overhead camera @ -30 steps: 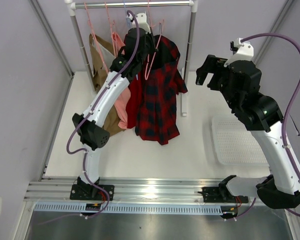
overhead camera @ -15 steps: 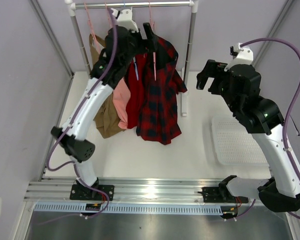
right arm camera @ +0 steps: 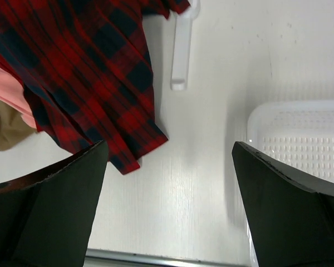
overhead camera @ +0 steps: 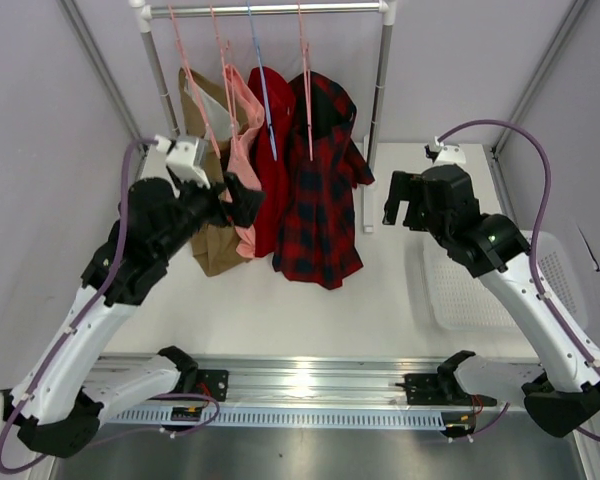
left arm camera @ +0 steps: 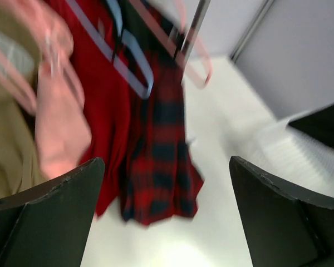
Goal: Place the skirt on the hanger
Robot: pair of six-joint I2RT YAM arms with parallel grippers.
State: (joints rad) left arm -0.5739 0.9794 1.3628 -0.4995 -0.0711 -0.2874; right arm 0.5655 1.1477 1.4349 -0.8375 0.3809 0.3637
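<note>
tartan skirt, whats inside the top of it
A thin pale-pink hanger shows in the dark-lined top of the red-and-black tartan plaid skirt. Fabric covers the hanger's lower part, so how it carries the skirt cannot be seen.

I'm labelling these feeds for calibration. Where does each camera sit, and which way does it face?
Top external: above and behind the bases, looking down on the table, rack and hanging skirt; left arm and right arm show.
Left wrist: on the left gripper, facing the skirt on the rack; its jaws stand open at the bottom corners.
Right wrist: on the right gripper, looking down at the skirt's hem and tray; jaws open likewise.
Shared: all three see the skirt.
</note>
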